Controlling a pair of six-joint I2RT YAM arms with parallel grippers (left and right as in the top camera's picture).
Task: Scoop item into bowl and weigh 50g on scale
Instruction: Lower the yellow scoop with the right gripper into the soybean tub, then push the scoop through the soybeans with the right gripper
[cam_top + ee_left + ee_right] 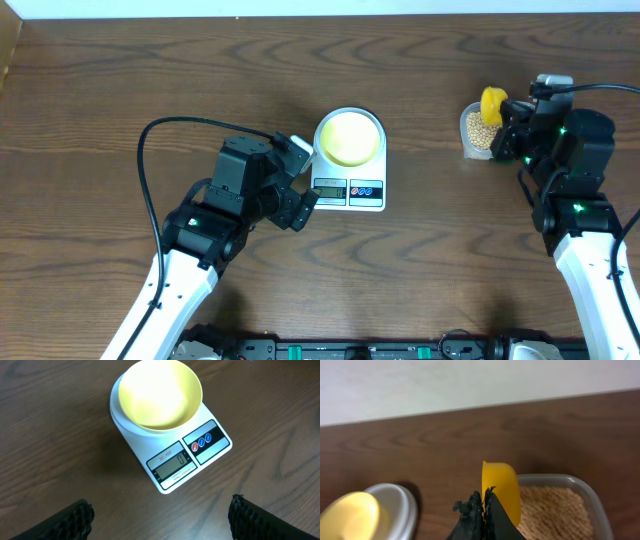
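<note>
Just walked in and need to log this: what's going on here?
The right claw grips a yellow scoop at the clear container of beans. The pale-yellow bowl sits empty on the scale, whose display reads 0. The left claw hovers open near the scale, holding nothing.

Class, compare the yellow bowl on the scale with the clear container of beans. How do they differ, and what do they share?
The bowl is opaque pale yellow and round; the container is clear with rounded corners. The bowl is empty; the container holds beans. The bowl sits on the scale; the container sits on the table, by the yellow scoop in the right gripper. Both stand upright, open-topped.
</note>
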